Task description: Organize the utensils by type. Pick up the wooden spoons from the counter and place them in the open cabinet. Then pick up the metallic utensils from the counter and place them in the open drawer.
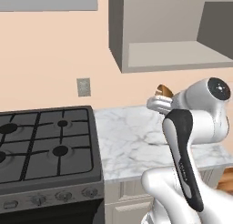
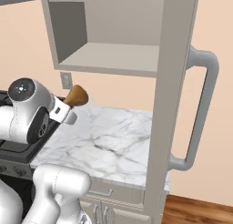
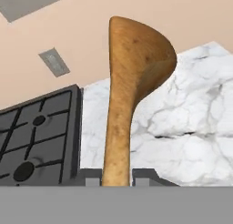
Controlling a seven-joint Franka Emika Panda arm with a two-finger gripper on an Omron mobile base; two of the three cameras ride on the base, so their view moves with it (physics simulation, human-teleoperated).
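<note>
My gripper is shut on the handle of the orange-brown wooden spoon, and the round bowl points away from the hand. The spoon is held in the air above the white marble counter, below the open cabinet. From the right, the spoon's bowl sticks up out of the gripper, left of and below the cabinet's shelf. The metallic utensils and the open drawer are out of view.
A black gas stove adjoins the counter on the left. A grey wall outlet sits above the counter's back edge. The cabinet's tall open door with a curved grey handle stands over the counter's right end.
</note>
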